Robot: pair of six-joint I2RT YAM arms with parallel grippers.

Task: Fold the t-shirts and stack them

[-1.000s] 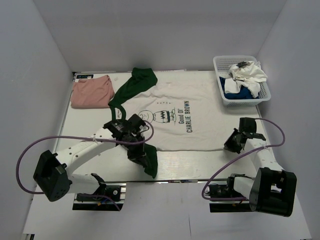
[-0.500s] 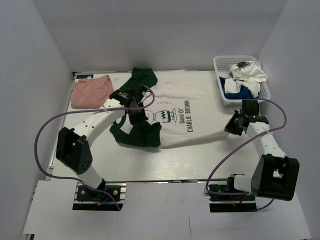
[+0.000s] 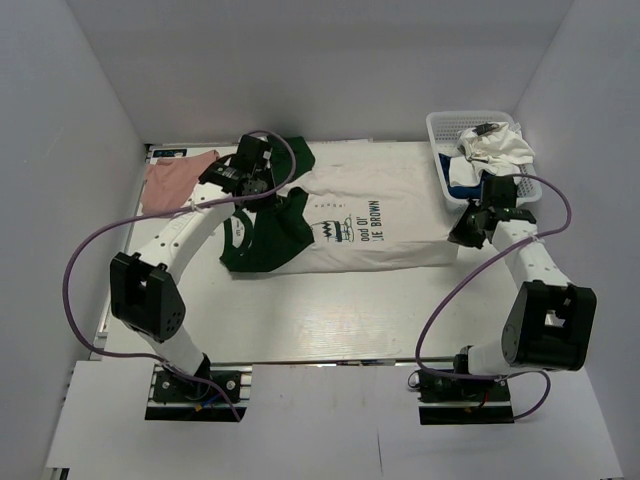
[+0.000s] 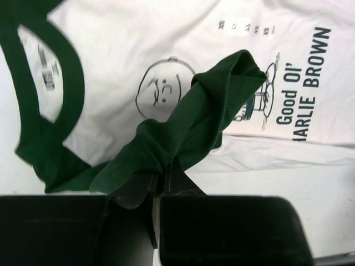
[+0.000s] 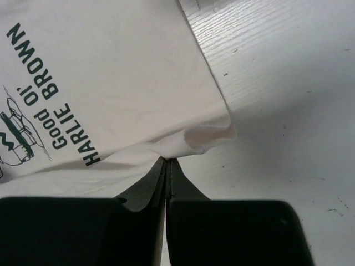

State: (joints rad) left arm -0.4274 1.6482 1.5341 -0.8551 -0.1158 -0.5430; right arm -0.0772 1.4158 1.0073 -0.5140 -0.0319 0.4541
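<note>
The white t-shirt with dark green sleeves and the Charlie Brown print (image 3: pixel 370 225) lies mid-table, its near edge lifted and partly turned over. My left gripper (image 3: pixel 270 198) is shut on a bunched green sleeve (image 4: pixel 194 122), held above the printed chest (image 4: pixel 183 66). My right gripper (image 3: pixel 466 233) is shut on the shirt's white hem corner (image 5: pixel 194 141) at the right end; its jaws (image 5: pixel 168 162) pinch the cloth well above the table. A salmon-pink t-shirt (image 3: pixel 175 182) lies folded at the far left. A white t-shirt (image 3: pixel 495 148) and a blue one (image 3: pixel 478 186) sit in the basket.
The white lattice basket (image 3: pixel 440 130) stands at the far right corner, just behind my right gripper. Grey walls close in the table on three sides. Purple cables loop from both arms over the near part of the white table (image 3: pixel 330 320).
Both grippers have swept from the near side toward the far side, carrying the near sleeve and hem over the shirt, which is only partly folded so far.
</note>
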